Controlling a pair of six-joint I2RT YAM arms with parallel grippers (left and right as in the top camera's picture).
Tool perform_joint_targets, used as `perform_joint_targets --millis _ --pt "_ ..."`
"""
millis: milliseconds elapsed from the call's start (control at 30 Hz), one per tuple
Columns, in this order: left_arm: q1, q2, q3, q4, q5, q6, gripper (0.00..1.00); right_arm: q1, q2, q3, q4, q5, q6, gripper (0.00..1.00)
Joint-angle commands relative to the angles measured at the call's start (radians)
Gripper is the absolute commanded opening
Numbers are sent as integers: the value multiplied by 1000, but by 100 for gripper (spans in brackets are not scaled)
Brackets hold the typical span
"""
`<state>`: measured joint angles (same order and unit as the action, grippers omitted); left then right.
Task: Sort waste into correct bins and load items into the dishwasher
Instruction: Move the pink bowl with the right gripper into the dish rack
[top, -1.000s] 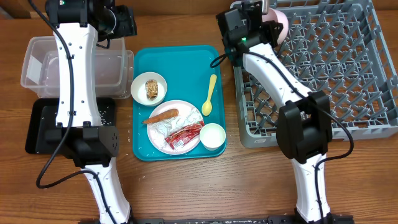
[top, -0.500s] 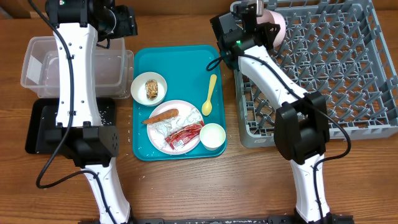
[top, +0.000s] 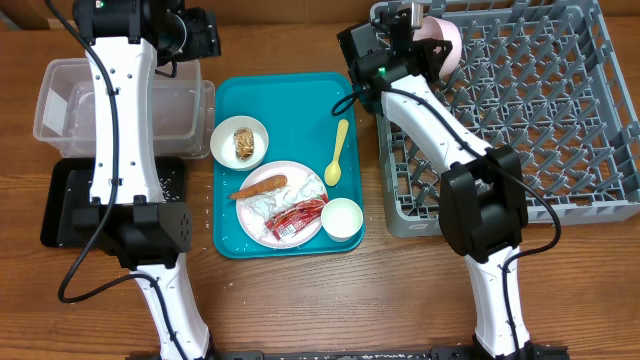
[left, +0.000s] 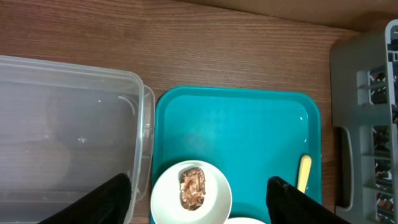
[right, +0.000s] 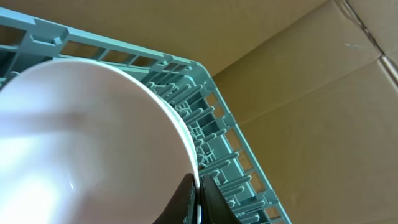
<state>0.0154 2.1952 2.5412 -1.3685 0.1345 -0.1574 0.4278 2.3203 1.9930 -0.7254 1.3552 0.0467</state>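
**A:** How will that pink bowl (top: 446, 38) handle?

**B:** I'd judge it stiff, smooth and fairly light. It looks glossy, so it's likely to swivel or slip in a narrow pinch. I can't tell if it's plastic or ceramic, so treat it as breakable.

**A:** Where's the best place to take hold?

**B:** The rim, since nothing else on it is thin enough. The right jaws are already there, pressed onto the bowl's edge, as the wrist view shows.

**A:** And where is the bowl?

**B:** At the far left corner of the dish rack (top: 590, 150), tipped up on edge among the pegs. I can't tell whether it's resting on them.

**A:** How are the arms posed?

**B:** The right arm (top: 430, 110) reaches from the near side of the counter (top: 300, 300) up along the rack's left wall, with its wrist at that far corner. The left arm (top: 120, 120) is also stretched far out. The left jaws are spread and empty, hanging over the edge between the clear tub (top: 60, 100) and the teal tray (top: 290, 100). Below them is the small bowl (top: 222, 142) with the brown food in it.
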Motion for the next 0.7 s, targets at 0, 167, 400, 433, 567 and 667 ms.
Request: perform_joint_targets --millis 0,167,400,433,567,667 --pt "4 -7 13 2 -11 8 72 4 15 -10 12 17 -22 4" --pt "4 -8 13 4 -11 8 72 5 17 -10 11 16 -30 4" --pt "4 -8 13 4 -11 8 73 44 36 -11 -13 13 -51 4" --pt "4 -8 13 4 -11 8 73 53 38 -11 -13 13 -51 4" --pt "5 -7 13 6 -12 8 73 75 40 -11 -17 13 -50 4" --pt "5 -7 13 8 -15 8 73 86 40 -11 -21 13 -50 9"
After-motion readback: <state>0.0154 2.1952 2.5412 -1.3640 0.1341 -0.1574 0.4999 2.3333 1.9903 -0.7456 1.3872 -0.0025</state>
